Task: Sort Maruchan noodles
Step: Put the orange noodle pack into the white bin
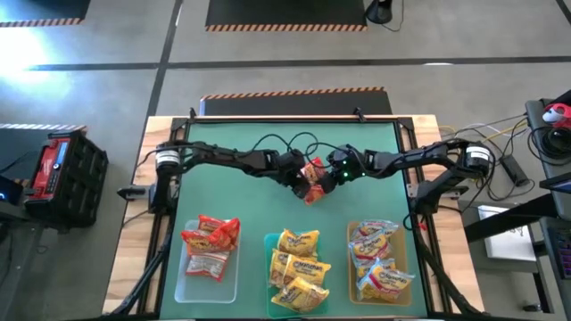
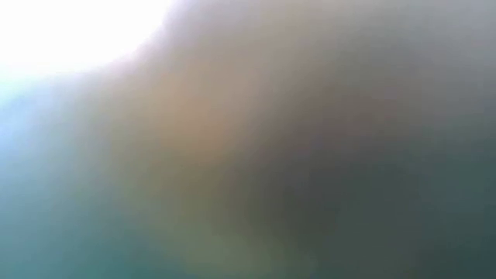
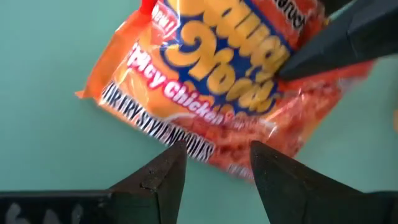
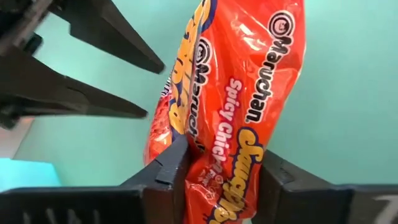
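Green table (image 1: 232,192) had three trays along near edge, packets already inside. Both arms met mid-table. Right end effector (image 4: 217,177) clamped on red noodle packet (image 4: 239,99); left end effector (image 3: 214,165) open, just beside packet.

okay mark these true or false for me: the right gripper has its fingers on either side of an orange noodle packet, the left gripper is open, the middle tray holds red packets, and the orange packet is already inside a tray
1. The right gripper has its fingers on either side of the orange packet: true.
2. The left gripper is open: true; its fingers stand apart beside the packet.
3. The middle tray holds red packets: false; it holds yellow packets, and the red packets lie in the clear tray.
4. The orange packet is already inside a tray: false; it is at the middle of the green table, between both grippers.
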You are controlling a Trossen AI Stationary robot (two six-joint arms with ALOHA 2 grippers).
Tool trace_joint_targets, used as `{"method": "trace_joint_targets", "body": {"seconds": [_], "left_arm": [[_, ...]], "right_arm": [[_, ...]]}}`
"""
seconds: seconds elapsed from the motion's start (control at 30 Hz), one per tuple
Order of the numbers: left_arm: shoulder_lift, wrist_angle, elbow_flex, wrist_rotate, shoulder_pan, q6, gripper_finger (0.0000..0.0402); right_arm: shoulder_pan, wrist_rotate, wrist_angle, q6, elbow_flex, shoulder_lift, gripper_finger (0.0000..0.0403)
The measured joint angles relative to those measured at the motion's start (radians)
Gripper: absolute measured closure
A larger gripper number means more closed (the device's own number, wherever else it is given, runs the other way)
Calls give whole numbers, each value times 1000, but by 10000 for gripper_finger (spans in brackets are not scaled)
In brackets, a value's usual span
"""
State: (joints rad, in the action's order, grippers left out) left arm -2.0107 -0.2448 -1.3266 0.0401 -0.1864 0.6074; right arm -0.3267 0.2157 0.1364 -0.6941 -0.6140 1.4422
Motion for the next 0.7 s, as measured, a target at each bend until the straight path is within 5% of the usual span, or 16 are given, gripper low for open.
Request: {"method": "trace_joint_targets", "body": {"seconds": [0.43,0.7], "left_arm": [[187,18,109,4,-15,-216,239],[223,8,107,97,-16,-396,239]], "right_arm": [[-1,123,-4,255,0,-2,338],[-26,212,-45,509,-59,-2,342]]}}
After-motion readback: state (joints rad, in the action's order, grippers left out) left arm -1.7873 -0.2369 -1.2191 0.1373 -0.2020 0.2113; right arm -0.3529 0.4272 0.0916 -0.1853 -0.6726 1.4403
